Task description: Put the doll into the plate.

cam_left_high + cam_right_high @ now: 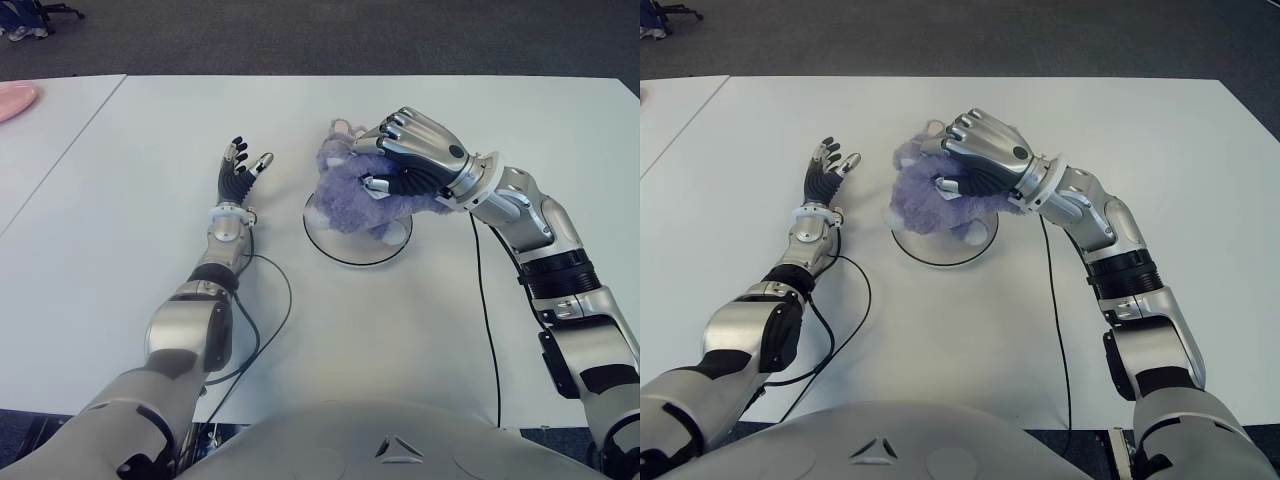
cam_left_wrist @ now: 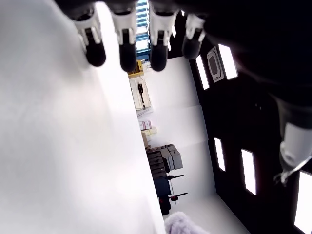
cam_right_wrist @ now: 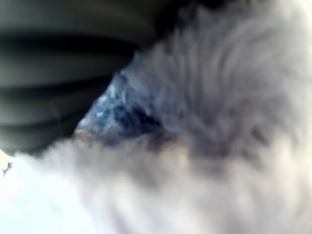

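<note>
- Left hand (image 1: 238,170) of mine shows on the white tabletop (image 1: 130,220), to the left of the plate, palm turned to the right and fingers (image 2: 127,46) straight and spread, with nothing in them.
- From its wrist a thin black cable (image 1: 272,320) loops over the white surface toward my body.
- Going right, the round clear plate with a dark rim (image 1: 352,255) lies flat near the middle of the table, apart from my left hand.
- Over that plate is the fluffy lilac plush doll (image 1: 350,185); its lower part shows over the plate's inside, but I cannot tell whether it touches the plate.
- My right hand (image 1: 415,160) comes in from the right and is wrapped over the top and side of the doll, silver knuckles upward, fingertips pressed into the fur; it has a firm hold of the toy.
- My right wrist view shows only pale fur close against the dark curved palm.
- Further right, my silver right forearm (image 1: 530,225) slants back toward my shoulder, with another thin black cable (image 1: 485,310) lying on the table under it.
- Far left, on a neighbouring white table, a pink object (image 1: 15,100) shows at the edge.
</note>
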### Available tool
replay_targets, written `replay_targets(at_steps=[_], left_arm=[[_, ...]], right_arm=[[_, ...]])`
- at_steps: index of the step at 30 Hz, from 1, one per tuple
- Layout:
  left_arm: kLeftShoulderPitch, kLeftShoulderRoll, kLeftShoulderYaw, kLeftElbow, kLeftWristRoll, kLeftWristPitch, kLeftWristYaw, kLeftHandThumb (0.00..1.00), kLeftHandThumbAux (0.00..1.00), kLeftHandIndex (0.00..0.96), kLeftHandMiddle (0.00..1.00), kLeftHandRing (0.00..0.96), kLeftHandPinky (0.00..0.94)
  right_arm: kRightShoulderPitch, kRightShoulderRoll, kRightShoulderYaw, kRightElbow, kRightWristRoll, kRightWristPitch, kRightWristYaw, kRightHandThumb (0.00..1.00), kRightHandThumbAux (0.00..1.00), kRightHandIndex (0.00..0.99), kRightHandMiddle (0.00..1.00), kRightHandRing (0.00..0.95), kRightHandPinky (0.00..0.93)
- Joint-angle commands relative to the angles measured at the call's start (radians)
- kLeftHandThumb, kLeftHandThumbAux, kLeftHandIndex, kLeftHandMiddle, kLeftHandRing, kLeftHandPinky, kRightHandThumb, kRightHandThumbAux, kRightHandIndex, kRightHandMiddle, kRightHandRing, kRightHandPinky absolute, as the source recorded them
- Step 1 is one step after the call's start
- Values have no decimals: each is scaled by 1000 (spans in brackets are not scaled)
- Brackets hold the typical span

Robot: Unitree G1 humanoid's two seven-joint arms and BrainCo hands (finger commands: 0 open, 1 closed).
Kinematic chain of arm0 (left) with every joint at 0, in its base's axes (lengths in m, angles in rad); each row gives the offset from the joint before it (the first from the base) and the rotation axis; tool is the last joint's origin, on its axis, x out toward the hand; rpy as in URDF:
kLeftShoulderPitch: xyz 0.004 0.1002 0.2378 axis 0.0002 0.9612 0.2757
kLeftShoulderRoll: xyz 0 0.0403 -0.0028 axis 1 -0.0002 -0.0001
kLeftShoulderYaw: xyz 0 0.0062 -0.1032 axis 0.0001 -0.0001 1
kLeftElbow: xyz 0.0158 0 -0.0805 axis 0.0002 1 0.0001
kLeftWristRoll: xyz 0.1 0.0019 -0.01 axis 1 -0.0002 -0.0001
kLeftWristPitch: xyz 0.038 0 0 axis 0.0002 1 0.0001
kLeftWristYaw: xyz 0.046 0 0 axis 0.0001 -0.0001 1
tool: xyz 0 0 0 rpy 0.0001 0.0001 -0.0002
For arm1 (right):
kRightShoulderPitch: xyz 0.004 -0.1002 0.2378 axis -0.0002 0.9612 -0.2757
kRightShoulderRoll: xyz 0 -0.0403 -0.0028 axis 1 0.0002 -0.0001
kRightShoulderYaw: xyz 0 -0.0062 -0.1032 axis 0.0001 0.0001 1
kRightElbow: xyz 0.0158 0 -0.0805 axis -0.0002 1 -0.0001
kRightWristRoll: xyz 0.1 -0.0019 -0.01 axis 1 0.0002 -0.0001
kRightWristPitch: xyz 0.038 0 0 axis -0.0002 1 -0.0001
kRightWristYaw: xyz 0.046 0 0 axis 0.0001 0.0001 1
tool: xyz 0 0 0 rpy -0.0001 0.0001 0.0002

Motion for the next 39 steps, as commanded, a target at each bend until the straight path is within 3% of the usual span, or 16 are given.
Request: replay_targets(at_steps=[1, 12, 22, 30, 33, 34, 35, 37, 38, 39], left_arm=[[169, -70, -4, 126, 9, 132, 4, 0, 527, 85, 124, 124, 140], [173, -69, -18, 125, 22, 120, 13, 0, 526, 80, 125, 129, 139], [172, -66, -28, 125, 33, 126, 30, 0, 521, 66, 116, 119, 125], [178, -72, -44, 126, 60, 128, 76, 0, 500, 43, 114, 114, 116], [177, -74, -43, 127, 65, 129, 84, 0, 489, 38, 119, 115, 108], [176, -75, -43, 127, 65, 131, 86, 0, 490, 40, 120, 116, 108], [170, -78, -43, 126, 66, 137, 85, 0, 490, 41, 122, 116, 108], [164, -79, -42, 126, 64, 146, 78, 0, 496, 42, 121, 116, 105], [164, -78, -40, 126, 63, 150, 74, 0, 501, 43, 120, 115, 104], [165, -77, -38, 127, 62, 151, 70, 0, 503, 44, 120, 115, 104]], right_arm=[[-33, 16, 22, 13, -53, -32, -44, 702, 725, 438, 879, 892, 896], [-32, 16, 36, 23, -100, -46, -92, 703, 723, 438, 886, 898, 903], [-17, 14, 60, 37, 59, -29, 26, 704, 721, 438, 883, 893, 895], [-4, 24, 44, 11, 35, 9, 32, 690, 725, 426, 842, 874, 886], [5, 36, 39, 4, 32, 43, 31, 678, 728, 418, 765, 850, 878], [8, 39, 38, 0, 34, 57, 34, 492, 699, 324, 649, 739, 784], [12, 41, 38, -8, 36, 77, 45, 365, 683, 263, 574, 667, 723], [17, 41, 39, -22, 30, 110, 58, 249, 651, 155, 384, 526, 613], [20, 41, 39, -29, 26, 122, 61, 196, 625, 99, 260, 400, 493], [22, 40, 39, -35, 20, 133, 63, 177, 616, 79, 216, 355, 450]])
